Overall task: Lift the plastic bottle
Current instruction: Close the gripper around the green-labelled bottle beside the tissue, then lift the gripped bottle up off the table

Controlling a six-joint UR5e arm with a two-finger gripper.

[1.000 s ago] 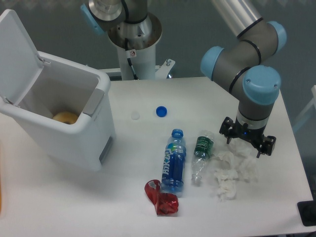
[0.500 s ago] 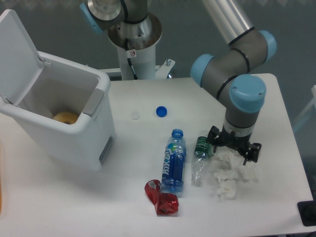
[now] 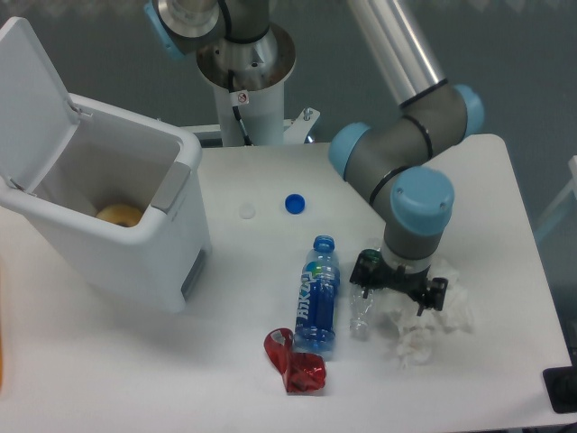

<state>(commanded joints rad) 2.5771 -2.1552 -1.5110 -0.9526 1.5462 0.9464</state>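
Observation:
The small clear plastic bottle [image 3: 361,317] lies on the white table [image 3: 252,379], just right of the larger blue-labelled bottle [image 3: 315,296]. Its clear lower end and part of its green label show; the rest is hidden under my gripper. My gripper [image 3: 398,286] points down, open, over the bottle's upper part and the crumpled tissue. One finger [image 3: 364,271] is right above the label end and the other stands over the tissue. Nothing is held between the fingers.
Crumpled white tissue [image 3: 424,336] lies right of the small bottle. A red plastic scrap [image 3: 296,363] lies in front of the blue bottle. A blue cap [image 3: 294,204] and a white cap [image 3: 246,212] lie further back. An open white bin [image 3: 171,244] stands at the left.
My gripper has moved left and slightly forward, from over the tissue's right side to above the small bottle's label end, now covering part of the label. The objects have not moved.

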